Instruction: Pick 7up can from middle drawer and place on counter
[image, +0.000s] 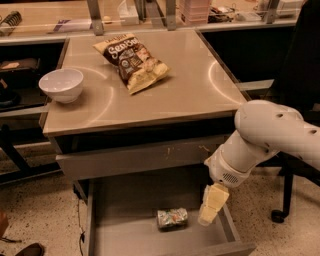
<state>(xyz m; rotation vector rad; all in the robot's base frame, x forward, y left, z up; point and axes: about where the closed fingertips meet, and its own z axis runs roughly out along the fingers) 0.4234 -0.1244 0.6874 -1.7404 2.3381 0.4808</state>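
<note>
The 7up can (172, 218) lies on its side on the floor of the open middle drawer (125, 235), near the drawer's middle. My gripper (210, 210), with pale yellow fingers, hangs down from the white arm (265, 140) just right of the can, over the drawer's right part and a little above its floor. It holds nothing. The beige counter (185, 90) is above the drawers.
A brown-and-yellow chip bag (131, 60) and a white bowl (61, 85) sit on the counter. A grey drawer front with pale scratches (135, 157) is slightly out above the open drawer. A dark chair base (285, 200) stands at right; dark shelves at left.
</note>
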